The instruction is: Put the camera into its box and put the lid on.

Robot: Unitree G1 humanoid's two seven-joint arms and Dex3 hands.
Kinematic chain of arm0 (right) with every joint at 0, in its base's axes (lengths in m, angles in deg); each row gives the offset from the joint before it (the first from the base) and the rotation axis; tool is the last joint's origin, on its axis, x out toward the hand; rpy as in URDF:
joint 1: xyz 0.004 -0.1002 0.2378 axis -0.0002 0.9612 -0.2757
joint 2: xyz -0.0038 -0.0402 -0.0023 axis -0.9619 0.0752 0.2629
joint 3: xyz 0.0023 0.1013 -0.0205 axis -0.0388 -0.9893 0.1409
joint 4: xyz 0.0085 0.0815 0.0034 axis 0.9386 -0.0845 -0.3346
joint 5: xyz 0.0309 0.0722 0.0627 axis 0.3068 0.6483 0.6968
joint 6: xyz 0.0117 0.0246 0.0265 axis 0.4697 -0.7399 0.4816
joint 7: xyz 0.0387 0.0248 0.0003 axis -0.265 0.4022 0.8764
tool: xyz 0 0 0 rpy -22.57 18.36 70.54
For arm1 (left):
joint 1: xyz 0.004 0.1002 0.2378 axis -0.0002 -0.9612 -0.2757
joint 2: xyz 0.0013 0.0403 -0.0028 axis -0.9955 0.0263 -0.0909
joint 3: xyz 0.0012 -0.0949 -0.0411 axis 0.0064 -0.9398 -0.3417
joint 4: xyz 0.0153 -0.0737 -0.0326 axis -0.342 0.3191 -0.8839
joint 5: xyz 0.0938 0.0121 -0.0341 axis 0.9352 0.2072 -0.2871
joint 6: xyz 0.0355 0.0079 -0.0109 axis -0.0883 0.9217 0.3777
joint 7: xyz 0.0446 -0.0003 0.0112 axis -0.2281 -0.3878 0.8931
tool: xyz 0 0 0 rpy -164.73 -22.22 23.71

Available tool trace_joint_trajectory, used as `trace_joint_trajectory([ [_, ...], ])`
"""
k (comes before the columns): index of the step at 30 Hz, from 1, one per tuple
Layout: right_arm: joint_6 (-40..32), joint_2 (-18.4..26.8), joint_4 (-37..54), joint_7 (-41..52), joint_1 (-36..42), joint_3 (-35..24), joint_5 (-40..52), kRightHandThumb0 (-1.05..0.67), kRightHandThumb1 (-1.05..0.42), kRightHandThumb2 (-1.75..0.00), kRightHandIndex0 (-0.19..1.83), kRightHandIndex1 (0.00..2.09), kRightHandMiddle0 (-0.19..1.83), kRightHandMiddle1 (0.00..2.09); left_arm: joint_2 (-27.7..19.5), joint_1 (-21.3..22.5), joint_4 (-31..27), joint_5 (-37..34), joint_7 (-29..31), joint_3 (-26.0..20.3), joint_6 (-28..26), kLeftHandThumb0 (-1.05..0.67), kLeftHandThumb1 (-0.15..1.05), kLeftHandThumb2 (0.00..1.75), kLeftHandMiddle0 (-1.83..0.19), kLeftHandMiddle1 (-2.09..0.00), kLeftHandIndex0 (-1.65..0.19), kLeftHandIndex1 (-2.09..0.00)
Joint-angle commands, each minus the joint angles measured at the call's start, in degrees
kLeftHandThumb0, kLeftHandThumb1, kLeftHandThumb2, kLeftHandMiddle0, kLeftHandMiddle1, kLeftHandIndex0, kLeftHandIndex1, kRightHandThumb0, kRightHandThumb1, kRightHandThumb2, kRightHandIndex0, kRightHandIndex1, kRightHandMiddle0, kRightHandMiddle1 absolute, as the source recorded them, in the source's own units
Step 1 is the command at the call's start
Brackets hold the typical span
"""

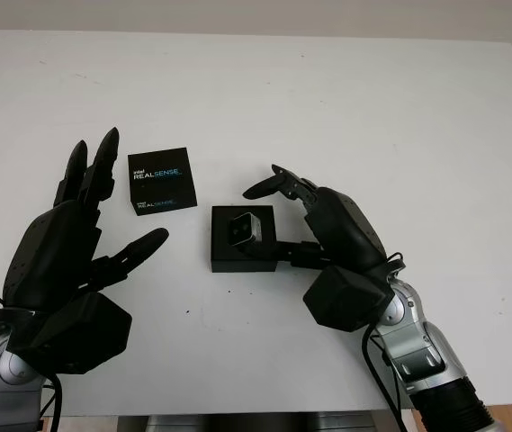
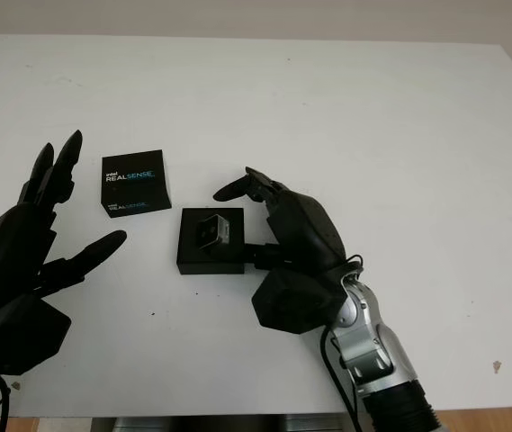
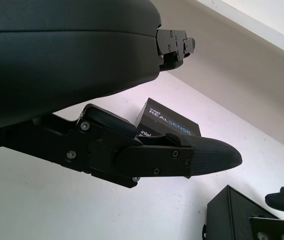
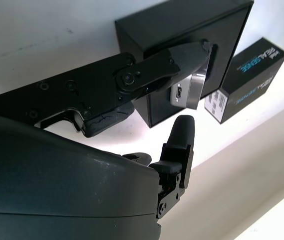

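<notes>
The right hand, a matte black three-fingered shell, has its fingers released and holding nothing, reaching over the open square black cardboard box from its 3 o'clock side. Inside the box sits one small silver metal camera, tilted. One glossy black square lid printed "RealSense" lies on the smooth white counter at the box's 10 o'clock, apart from it. The left hand hovers open at the lid's 8 o'clock.
</notes>
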Motion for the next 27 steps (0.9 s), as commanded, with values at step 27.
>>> trace_joint_trajectory([
  [27,6.95,1.78,-3.22,-3.50,0.55,0.82,-3.62,-0.42,-0.95,-0.06,0.44,0.19,0.47,1.35,2.35,0.60,-0.34,-5.39,-2.60,-2.11,1.61,-0.82,1.05,0.45,0.19,0.00,0.12,-0.05],
])
